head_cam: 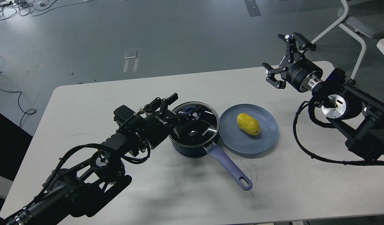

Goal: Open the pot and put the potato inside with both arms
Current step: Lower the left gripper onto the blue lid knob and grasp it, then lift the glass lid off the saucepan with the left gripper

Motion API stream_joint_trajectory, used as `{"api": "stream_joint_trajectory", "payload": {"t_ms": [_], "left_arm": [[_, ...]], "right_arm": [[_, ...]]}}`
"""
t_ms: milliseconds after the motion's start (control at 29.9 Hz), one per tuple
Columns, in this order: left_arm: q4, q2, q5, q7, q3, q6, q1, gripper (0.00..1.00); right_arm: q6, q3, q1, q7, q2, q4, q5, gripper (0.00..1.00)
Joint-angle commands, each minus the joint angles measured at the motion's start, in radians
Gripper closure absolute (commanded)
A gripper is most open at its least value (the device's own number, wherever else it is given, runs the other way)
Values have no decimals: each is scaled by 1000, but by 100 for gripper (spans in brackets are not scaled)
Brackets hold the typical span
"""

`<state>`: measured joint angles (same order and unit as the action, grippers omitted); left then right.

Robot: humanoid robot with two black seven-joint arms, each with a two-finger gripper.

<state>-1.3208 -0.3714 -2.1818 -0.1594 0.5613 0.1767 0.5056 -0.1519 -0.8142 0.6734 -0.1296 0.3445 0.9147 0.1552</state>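
A dark pot (192,147) with a glass lid (207,123) and a purple handle (230,167) stands mid-table. The lid's purple knob (188,109) is partly hidden by my left gripper (183,107). That gripper is open and low over the lid, with one finger across the view of the knob. A yellow potato (248,124) lies on a blue plate (264,139) just right of the pot. My right gripper (281,59) is open and empty, held high over the table's far right edge, well away from the potato.
The white table (117,93) holds only the pot and the plate. The pot handle points toward the front right. A white chair frame (351,28) stands beyond the far right corner. Cables (10,9) lie on the floor at the far left.
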Motion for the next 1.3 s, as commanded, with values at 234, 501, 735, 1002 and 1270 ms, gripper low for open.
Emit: {"api": "stream_joint_trajectory", "payload": {"t_ms": [234, 501, 735, 1002, 1270], "left_arm": [[35, -8, 0, 0, -69, 0, 34, 2], [54, 2, 0, 0, -86, 0, 50, 2], [64, -1, 0, 0, -87, 1, 54, 2], [66, -1, 0, 0, -93, 4, 54, 2], [64, -1, 0, 0, -123, 3, 59, 2]], "right_arm": [[-2, 3, 3, 5, 5, -7, 1, 0], [0, 3, 0, 7, 10, -7, 1, 0], [-2, 3, 2, 7, 14, -7, 1, 0], [0, 3, 2, 7, 14, -7, 1, 0], [-2, 4, 0, 7, 19, -7, 1, 0]]}}
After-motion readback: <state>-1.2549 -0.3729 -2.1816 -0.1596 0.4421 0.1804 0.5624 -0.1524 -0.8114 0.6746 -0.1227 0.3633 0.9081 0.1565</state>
